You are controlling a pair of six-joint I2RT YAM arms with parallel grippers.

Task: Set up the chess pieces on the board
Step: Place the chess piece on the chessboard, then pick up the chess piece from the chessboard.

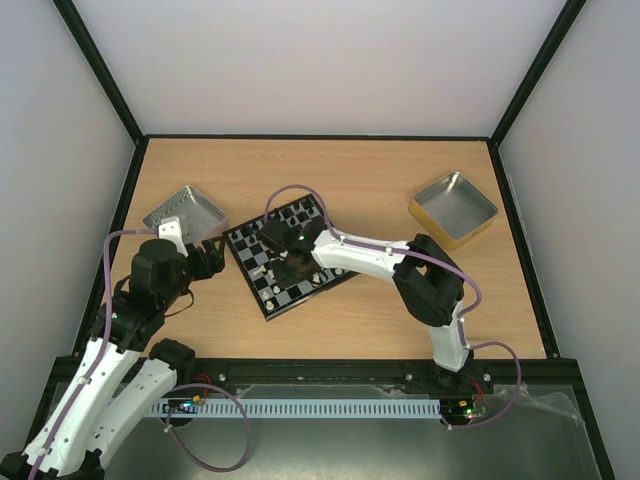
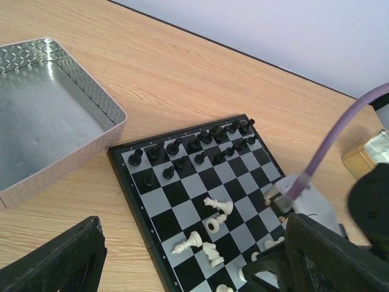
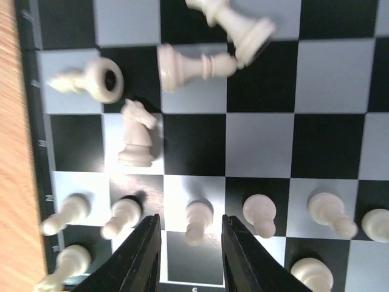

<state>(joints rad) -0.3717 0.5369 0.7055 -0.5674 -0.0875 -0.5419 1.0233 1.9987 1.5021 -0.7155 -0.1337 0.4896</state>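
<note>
The board lies tilted at the table's middle. In the left wrist view black pieces stand in two rows at the board's far side, and several white pieces lie toppled in the middle. My right gripper hovers over the board. In its wrist view it is open, its fingers either side of a standing white pawn without touching it. More white pawns stand in that row. A fallen knight lies just beyond. My left gripper is open and empty beside the board's left edge.
A silver tray stands left of the board, also shown in the left wrist view. A gold tray sits at the back right. The right arm reaches across the board's right side.
</note>
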